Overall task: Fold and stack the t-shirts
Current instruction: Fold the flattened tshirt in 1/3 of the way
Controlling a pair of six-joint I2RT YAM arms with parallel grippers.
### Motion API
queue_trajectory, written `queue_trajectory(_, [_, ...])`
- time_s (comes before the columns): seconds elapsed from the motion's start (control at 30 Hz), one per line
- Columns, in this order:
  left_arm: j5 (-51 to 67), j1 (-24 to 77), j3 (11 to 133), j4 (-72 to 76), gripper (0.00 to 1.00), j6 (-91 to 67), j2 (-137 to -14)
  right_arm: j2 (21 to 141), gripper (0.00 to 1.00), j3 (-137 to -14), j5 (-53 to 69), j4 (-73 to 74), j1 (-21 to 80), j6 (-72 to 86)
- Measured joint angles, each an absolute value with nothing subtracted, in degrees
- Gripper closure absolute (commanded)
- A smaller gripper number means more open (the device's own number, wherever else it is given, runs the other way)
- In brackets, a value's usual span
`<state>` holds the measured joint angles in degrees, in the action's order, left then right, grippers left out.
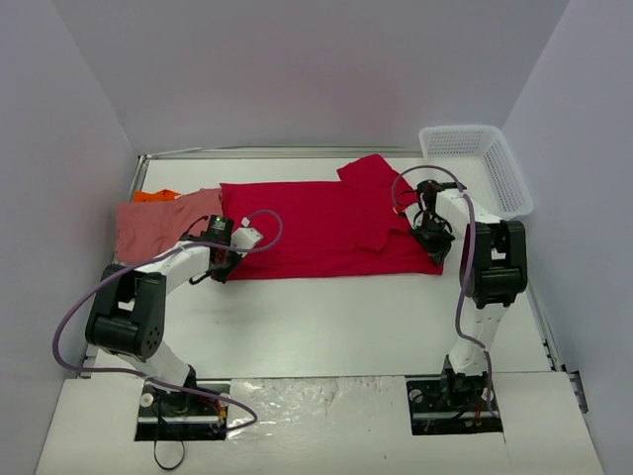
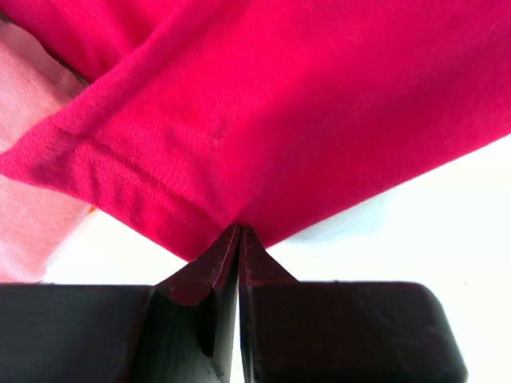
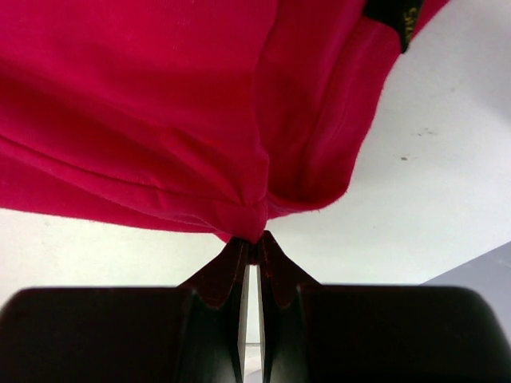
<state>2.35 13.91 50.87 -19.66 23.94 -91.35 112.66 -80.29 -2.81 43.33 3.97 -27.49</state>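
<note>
My left claw [image 2: 239, 236] pinches the hem of the red shirt [image 1: 326, 233]; my right claw [image 3: 254, 244] pinches its other end. Shirt lies spread.

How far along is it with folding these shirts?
Done: nothing plainly. In hand: the left gripper and right gripper each pinch the near edge of the red t-shirt, spread across the table. Still to do: folding it, then stacking. The pink t-shirt lies over the orange t-shirt at the left; whether those are folded I cannot tell.
</note>
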Motion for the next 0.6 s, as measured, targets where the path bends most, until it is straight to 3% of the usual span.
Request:
queue_trajectory(0.13, [2.1, 13.9, 50.9, -20.5, 0.98, 23.9, -91.2, 114.7, 0.96, -80.2, -3.0, 43.3, 3.7, -27.5])
queue_trajectory(0.2, [2.1, 13.9, 50.9, -20.6, 0.98, 23.9, -91.2, 115.5, 0.83, -80.2, -3.2, 43.3, 3.7, -27.4])
queue_trajectory(0.27, [2.1, 13.9, 50.9, -20.7, 0.98, 23.9, -91.2, 115.9, 0.79, -80.2, -3.2, 43.3, 3.7, -27.3])
queue_trajectory(0.3, [2.1, 13.9, 50.9, -20.8, 0.97, 23.9, -91.2, 115.9, 0.69, -80.2, -3.4, 43.3, 3.7, -27.3])
queue_trajectory(0.6, [1.7, 13.9, 52.6, -25.2, 0.98, 24.0, -89.7, 115.9, 0.63, -85.6, -4.3, 46.1, 3.7, -27.1])
